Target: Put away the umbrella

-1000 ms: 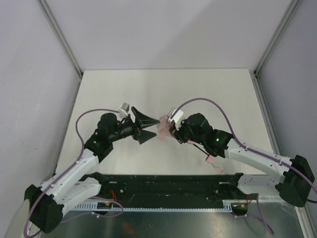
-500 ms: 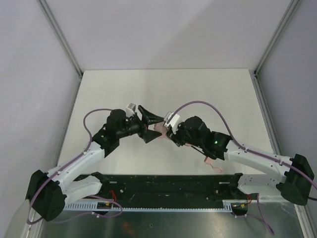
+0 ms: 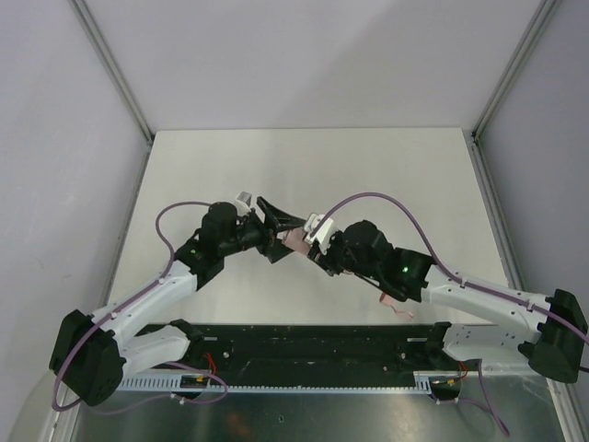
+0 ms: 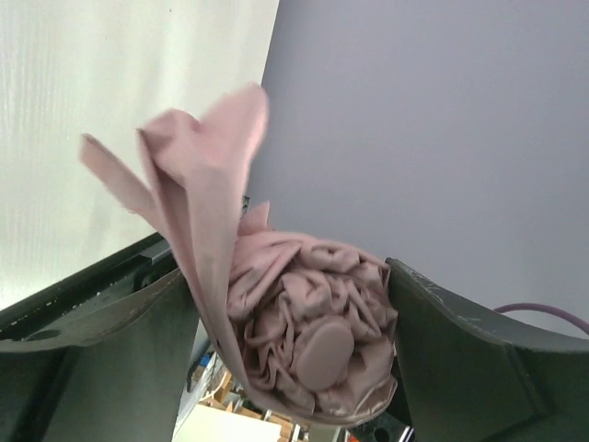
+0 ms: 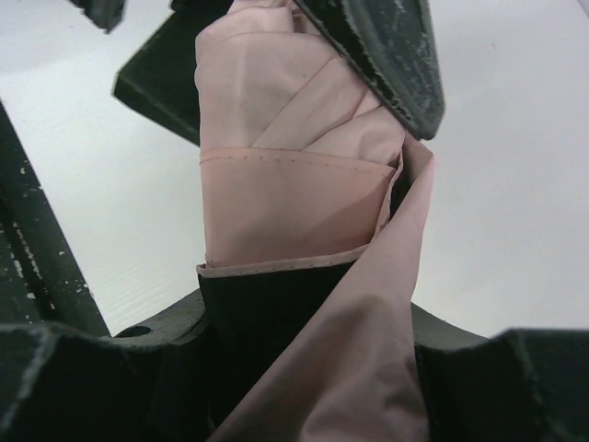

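Left hand (image 3: pixel 279 234) and right hand (image 3: pixel 316 247) meet end to end, the pink umbrella (image 3: pixel 296 241) bunched between them.

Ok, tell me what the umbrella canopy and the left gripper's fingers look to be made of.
Umbrella canopy: thin woven fabric, likely nylon or polyester, matte pale pink. It crumples into soft folds, and the right wrist view shows a stitched hem. Left gripper fingers: probably hard plastic, dark and matte, with pale scuffs and specks along the edges.
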`<move>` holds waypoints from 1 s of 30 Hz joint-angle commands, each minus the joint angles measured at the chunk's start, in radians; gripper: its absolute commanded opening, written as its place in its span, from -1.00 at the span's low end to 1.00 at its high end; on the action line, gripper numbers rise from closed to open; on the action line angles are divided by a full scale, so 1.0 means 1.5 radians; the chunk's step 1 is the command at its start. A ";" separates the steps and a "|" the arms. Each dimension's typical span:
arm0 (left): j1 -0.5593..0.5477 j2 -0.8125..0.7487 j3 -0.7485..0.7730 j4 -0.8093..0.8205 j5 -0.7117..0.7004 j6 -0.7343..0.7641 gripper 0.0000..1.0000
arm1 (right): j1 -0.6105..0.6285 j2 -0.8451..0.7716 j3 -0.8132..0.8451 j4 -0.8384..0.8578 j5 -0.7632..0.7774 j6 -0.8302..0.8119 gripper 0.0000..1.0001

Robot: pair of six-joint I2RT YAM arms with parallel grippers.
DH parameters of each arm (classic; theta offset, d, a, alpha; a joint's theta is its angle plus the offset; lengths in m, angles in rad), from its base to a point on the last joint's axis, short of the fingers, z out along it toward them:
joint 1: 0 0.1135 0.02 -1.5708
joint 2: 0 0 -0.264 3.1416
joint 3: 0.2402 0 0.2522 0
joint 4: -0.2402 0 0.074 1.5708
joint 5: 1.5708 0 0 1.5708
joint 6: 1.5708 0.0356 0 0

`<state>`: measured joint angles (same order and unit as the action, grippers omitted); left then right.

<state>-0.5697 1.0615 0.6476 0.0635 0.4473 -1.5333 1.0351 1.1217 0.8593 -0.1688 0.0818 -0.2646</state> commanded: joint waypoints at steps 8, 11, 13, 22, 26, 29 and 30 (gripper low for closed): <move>0.007 -0.025 0.019 0.068 -0.022 0.042 0.03 | 0.016 -0.014 0.043 0.043 -0.047 -0.001 -1.00; 0.007 -0.030 0.015 0.093 -0.008 0.057 -0.33 | 0.018 -0.006 0.043 0.049 -0.047 0.006 -1.00; 0.006 -0.037 0.005 0.123 -0.002 0.065 -0.68 | 0.018 0.001 0.043 0.051 -0.040 0.013 -1.00; 0.007 -0.094 -0.100 0.339 -0.032 0.137 -1.00 | 0.006 0.033 0.036 0.049 -0.006 0.061 -0.82; 0.010 -0.085 -0.146 0.438 -0.025 0.226 -1.00 | -0.013 0.065 0.017 0.092 -0.029 0.066 -0.84; 0.014 -0.041 -0.180 0.502 -0.011 0.314 -1.00 | -0.023 0.109 -0.016 0.175 -0.044 0.052 -0.94; 0.014 -0.024 -0.188 0.510 -0.009 0.348 -1.00 | -0.025 0.129 -0.030 0.206 -0.044 0.047 -0.96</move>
<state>-0.5426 0.9745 0.3992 0.5240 0.3771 -1.2587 1.0313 1.2350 0.8581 -0.0895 0.0208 -0.2642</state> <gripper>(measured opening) 0.269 0.464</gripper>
